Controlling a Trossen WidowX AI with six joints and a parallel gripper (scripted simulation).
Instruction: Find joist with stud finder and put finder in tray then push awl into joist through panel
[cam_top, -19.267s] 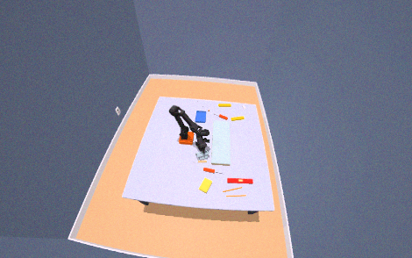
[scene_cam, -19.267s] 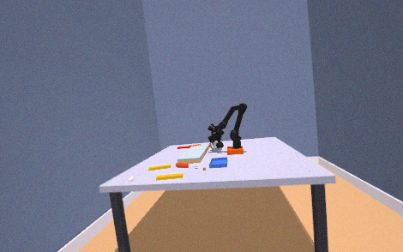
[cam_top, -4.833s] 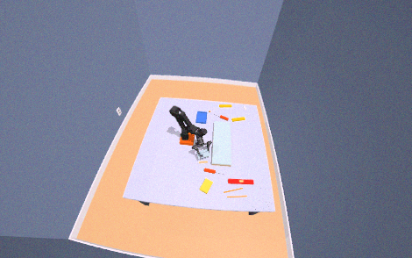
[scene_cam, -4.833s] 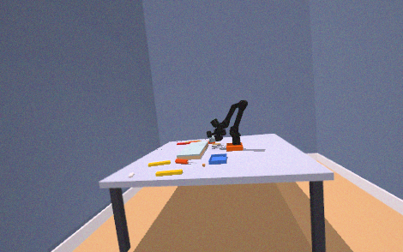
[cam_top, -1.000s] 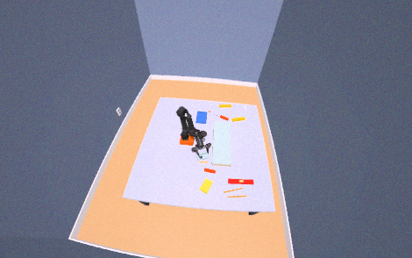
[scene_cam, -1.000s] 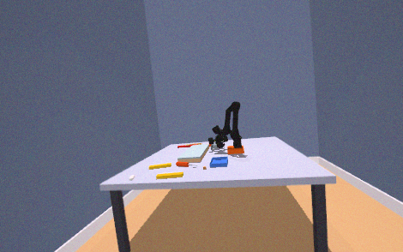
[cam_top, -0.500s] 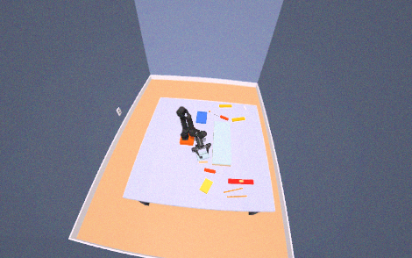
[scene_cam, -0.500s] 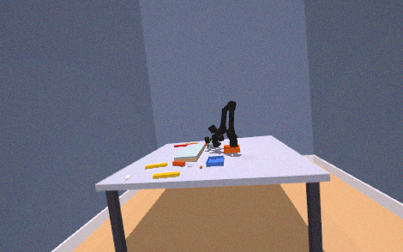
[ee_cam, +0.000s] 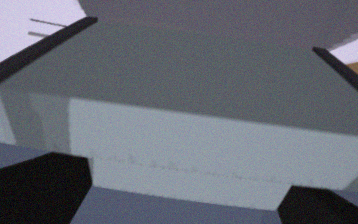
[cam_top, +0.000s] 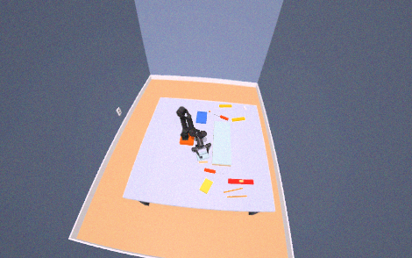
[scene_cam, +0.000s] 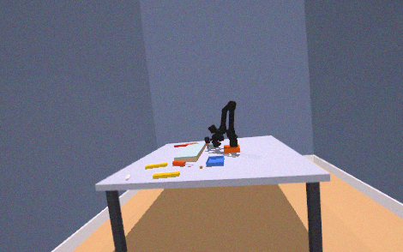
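My gripper (cam_top: 202, 154) (ee_cam: 188, 160) points down beside the panel's left long side in the top view. It is shut on a wide, pale, boxy thing (ee_cam: 200, 135), seemingly the stud finder, which fills the space between the fingers. How high it is above the table is hard to tell. The pale floor panel (cam_top: 222, 143) (scene_cam: 190, 152) lies flat with a wood-coloured edge. The blue tray (cam_top: 202, 117) (scene_cam: 215, 161) stands near its far end. One red-handled tool (cam_top: 223, 118) (scene_cam: 178, 164) lies beyond that end, another (cam_top: 209, 170) off the near end; which is the awl is unclear.
Two yellow bars (cam_top: 225, 105) (cam_top: 237, 119) lie beyond the panel's far end. Off its near end are a yellow block (cam_top: 206, 185), a red level (cam_top: 240, 181) and two thin orange sticks (cam_top: 233, 190) (cam_top: 237, 197). A small orange strip (cam_top: 202, 161) lies by the gripper.
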